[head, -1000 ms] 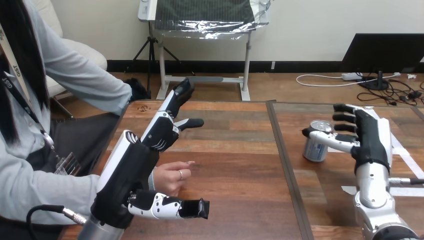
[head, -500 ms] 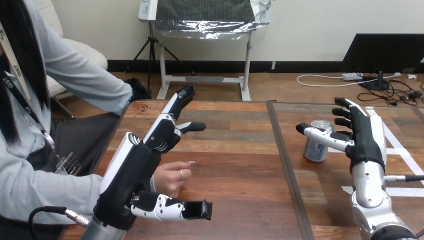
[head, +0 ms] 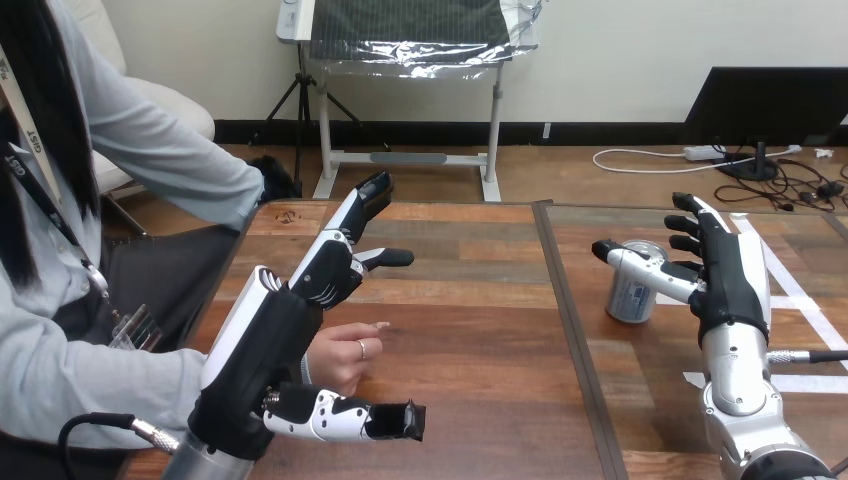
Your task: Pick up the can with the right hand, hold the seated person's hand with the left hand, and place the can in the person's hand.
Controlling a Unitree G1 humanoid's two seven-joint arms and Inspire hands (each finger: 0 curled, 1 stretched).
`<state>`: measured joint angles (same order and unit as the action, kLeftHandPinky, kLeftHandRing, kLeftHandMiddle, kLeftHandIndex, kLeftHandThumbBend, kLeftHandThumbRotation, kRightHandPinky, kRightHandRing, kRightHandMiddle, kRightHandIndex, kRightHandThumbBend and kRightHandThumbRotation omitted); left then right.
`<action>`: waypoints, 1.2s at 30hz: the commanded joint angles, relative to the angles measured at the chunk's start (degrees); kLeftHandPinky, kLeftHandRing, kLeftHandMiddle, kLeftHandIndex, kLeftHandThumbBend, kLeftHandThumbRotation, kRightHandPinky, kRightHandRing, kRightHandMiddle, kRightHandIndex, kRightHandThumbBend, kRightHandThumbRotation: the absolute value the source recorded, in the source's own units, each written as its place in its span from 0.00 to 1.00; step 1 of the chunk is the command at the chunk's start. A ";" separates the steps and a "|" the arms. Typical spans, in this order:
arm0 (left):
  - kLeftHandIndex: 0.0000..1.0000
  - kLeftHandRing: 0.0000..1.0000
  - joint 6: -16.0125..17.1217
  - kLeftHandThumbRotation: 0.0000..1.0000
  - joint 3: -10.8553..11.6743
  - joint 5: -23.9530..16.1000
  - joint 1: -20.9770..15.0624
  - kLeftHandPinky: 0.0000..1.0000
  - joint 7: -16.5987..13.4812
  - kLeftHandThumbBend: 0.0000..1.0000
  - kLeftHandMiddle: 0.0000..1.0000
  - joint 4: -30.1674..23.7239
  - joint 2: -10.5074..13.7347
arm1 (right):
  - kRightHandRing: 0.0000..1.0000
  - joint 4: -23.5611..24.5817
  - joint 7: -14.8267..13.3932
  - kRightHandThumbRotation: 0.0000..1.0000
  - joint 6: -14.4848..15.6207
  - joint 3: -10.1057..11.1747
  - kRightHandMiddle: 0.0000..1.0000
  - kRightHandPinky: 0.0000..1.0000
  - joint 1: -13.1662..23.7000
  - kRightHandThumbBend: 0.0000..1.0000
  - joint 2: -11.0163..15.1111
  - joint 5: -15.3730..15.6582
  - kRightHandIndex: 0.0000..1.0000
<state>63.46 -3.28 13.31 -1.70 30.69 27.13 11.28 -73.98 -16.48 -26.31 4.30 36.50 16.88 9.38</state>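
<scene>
At lower left, the left hand (head: 272, 345) is spread wide with straight fingers, holding nothing and partly covering the person's hand (head: 345, 357), which rests on the counter (head: 470, 330). At mid-right the right hand (head: 735, 272) is open, its thumb across the upright can (head: 628, 298).

Left hand (head: 265, 340) open; right hand (head: 735, 280) open.

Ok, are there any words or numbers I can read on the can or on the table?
Can: blue print on its side, too small to read.
Table: no words, numbers or signs on the wood.
Left hand and right hand: no writing that can be read.
</scene>
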 commanded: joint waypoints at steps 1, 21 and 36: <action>0.98 0.99 1.21 0.46 0.93 0.20 -3.72 0.79 -0.65 1.00 1.00 0.57 -0.06 | 0.84 2.98 0.14 0.32 -0.81 -0.34 0.84 0.75 2.50 1.00 0.65 0.14 0.89; 0.99 1.00 0.69 0.46 0.39 0.84 -3.53 0.80 -0.34 1.00 1.00 0.51 0.16 | 0.85 2.03 0.28 0.35 0.70 -1.16 0.85 0.74 3.33 1.00 1.45 1.25 0.89; 0.99 1.00 0.38 0.45 0.44 0.74 -3.10 0.81 -0.39 1.00 1.00 -0.13 0.06 | 0.92 0.67 -0.17 0.46 3.65 -4.51 0.94 0.82 5.36 1.00 3.62 6.29 0.94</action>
<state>63.69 -3.31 13.20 -1.96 30.60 27.46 11.27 -74.04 -16.54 -23.26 1.12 36.51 18.33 14.33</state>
